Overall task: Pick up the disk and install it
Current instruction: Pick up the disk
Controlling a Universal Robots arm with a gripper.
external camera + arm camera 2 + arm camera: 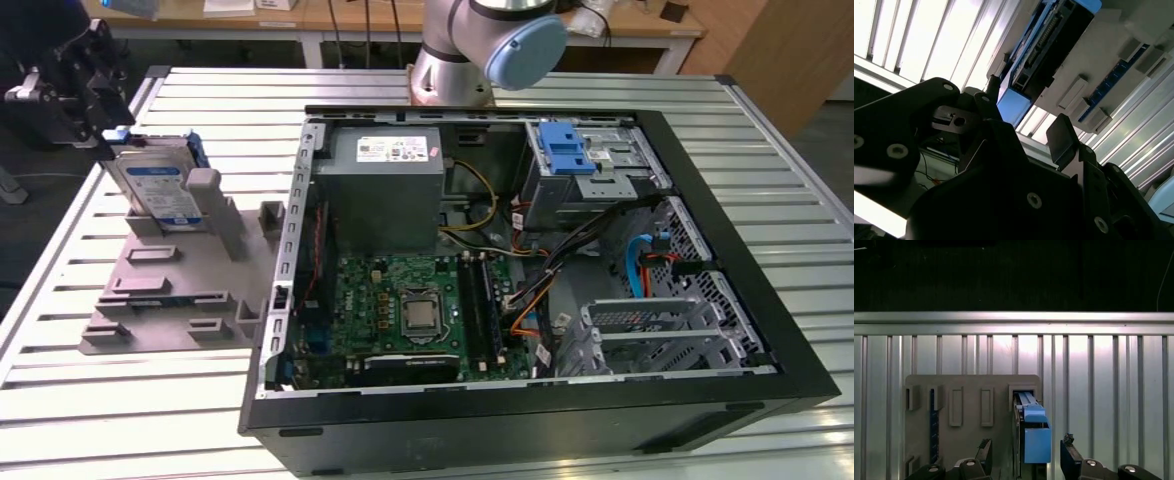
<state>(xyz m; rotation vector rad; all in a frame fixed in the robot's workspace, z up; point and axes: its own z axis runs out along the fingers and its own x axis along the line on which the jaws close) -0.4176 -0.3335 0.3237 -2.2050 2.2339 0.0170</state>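
The disk (pixel 158 190) stands on edge in a grey holder (pixel 174 290) on the counter (pixel 80 410), at ten o'clock in the exterior view. In the first wrist view the claw (pixel 1026 447) is spread apart, close by. The disk looks hard, a bit heavy and easy to break, so grip the blue frame's sides.

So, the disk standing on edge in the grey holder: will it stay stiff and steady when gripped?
Probably stiff: the disk looks like a flat metal slab framed in plastic. It stands upright on a narrow edge in the grey holder, so a sideways push might tip it. Its smooth faces could slip in the open gripper.
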